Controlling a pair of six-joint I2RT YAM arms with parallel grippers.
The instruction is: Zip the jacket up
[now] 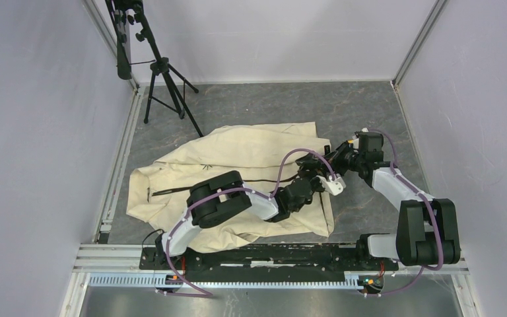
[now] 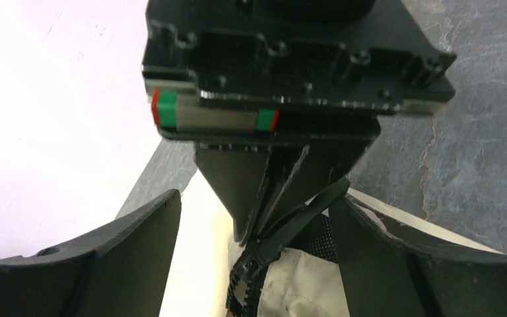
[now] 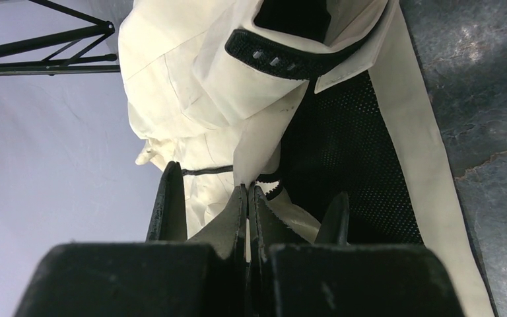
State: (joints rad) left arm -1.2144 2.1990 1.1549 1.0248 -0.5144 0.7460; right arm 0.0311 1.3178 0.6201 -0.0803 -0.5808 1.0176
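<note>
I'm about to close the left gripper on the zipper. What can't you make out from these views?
- Zipper teeth: the left wrist view shows the slider and its pull tab, but only some of the teeth. The right gripper covers their upper end, and the frame's bottom edge cuts off the rest.
- Pinch contents: in the right wrist view, the gripper's own fingers hide whether the slider or just tape is clamped.
- Jacket zipper line: in the top view, the left arm covers part of it, and the pinch spot is too small.
</note>
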